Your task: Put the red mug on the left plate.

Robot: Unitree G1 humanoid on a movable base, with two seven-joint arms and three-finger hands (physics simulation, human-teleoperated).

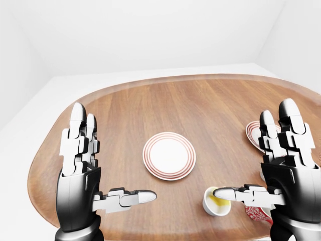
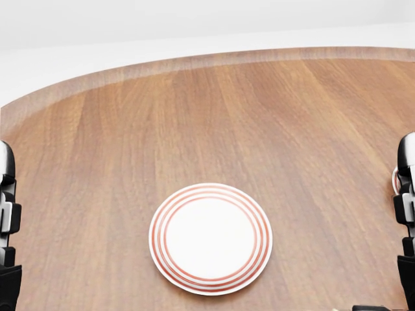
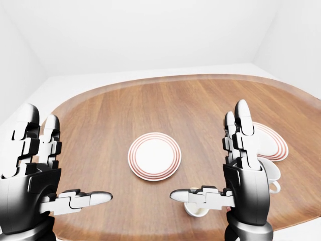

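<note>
The left plate, white with red rings, lies mid-table and is bare. Only a patch of the red patterned mug shows at the bottom right of the left-eye view, behind my right hand's thumb. My right hand is held up open above the table's near right edge, fingers upright and thumb pointing left over the mugs. At the bottom left my left hand is also raised and open, holding nothing. The head view shows the plate but no mugs.
A white mug with a yellow inside stands just left of the red mug. A second ringed plate lies at the right, with a white mug below it. The table's near edge curves along the bottom.
</note>
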